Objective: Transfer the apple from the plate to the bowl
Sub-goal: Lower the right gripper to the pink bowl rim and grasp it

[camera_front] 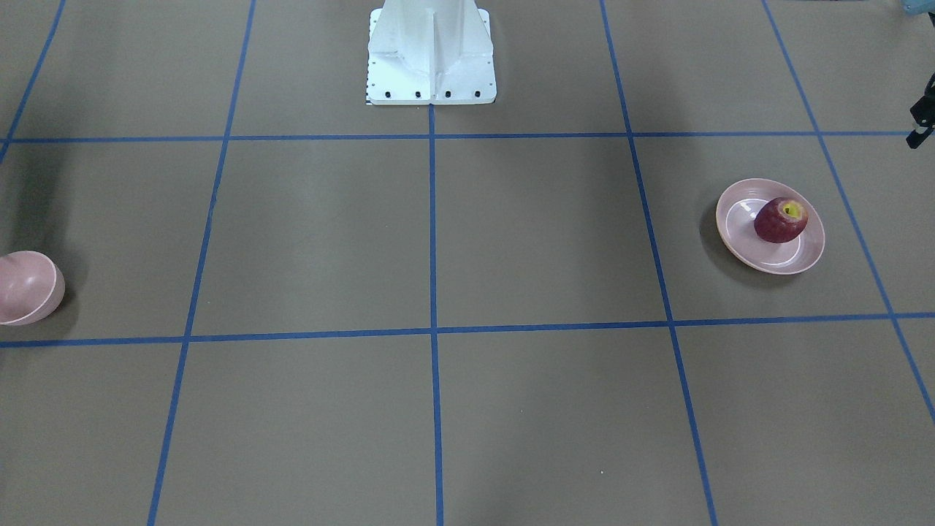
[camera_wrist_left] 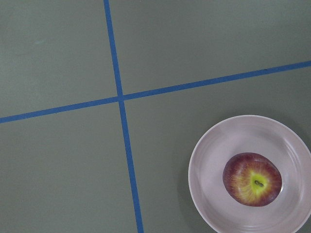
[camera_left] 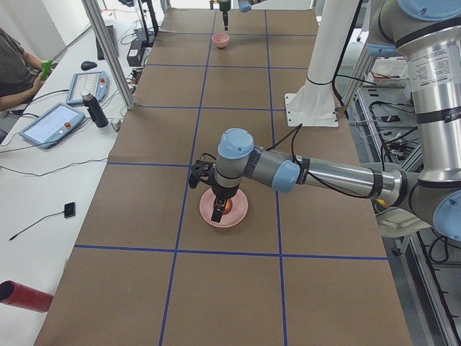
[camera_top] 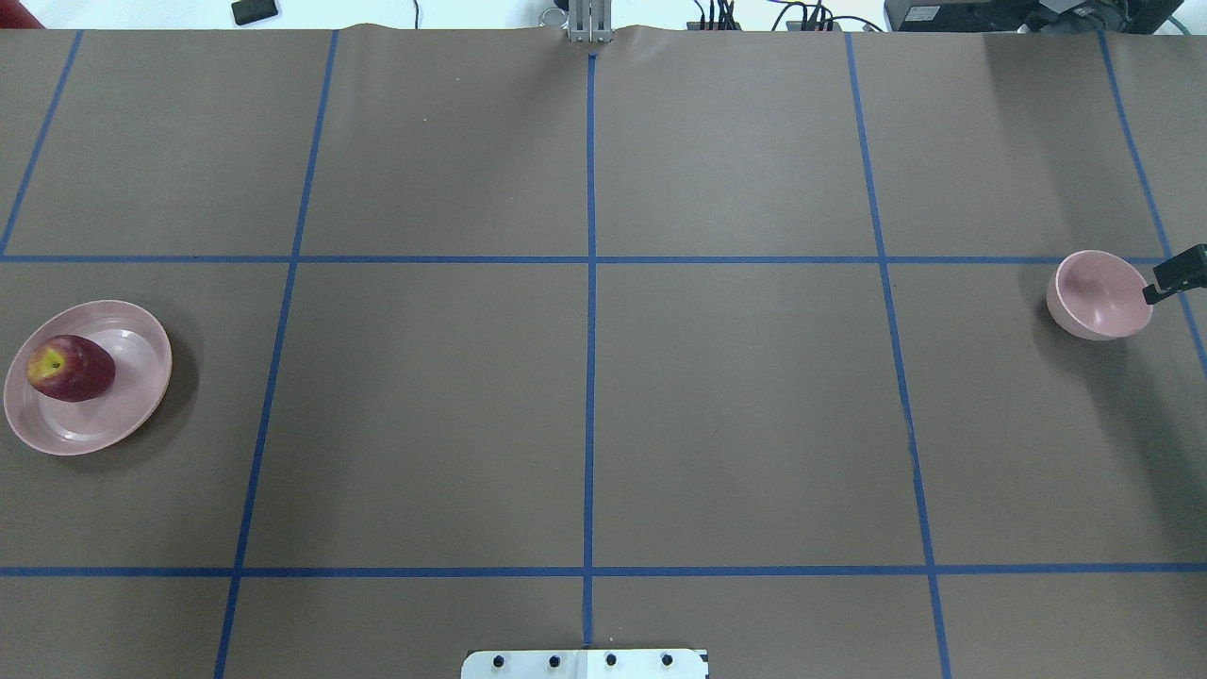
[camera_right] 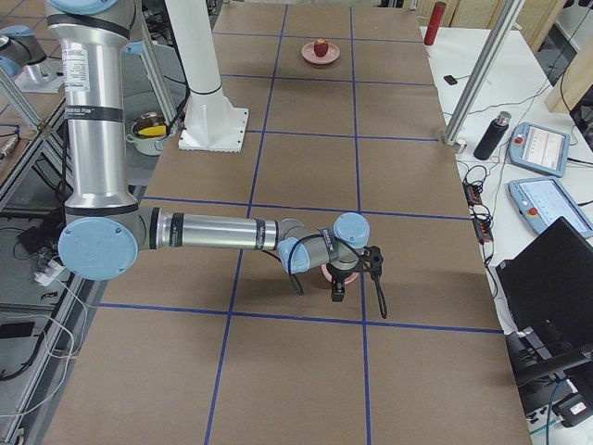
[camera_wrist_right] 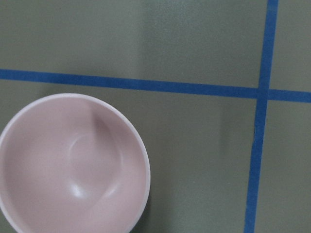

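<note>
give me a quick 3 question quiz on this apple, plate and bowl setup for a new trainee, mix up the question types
1. Multiple choice: the plate holding the apple sits on which side of the robot? A) its left B) its right C) straight ahead, at the centre line
2. True or false: the apple is in the bowl.
3. Fill in the blank: in the right wrist view, the inside of the bowl is ___.

Key
1. A
2. False: it lies on the plate, at the far end of the table from the bowl.
3. empty
</note>
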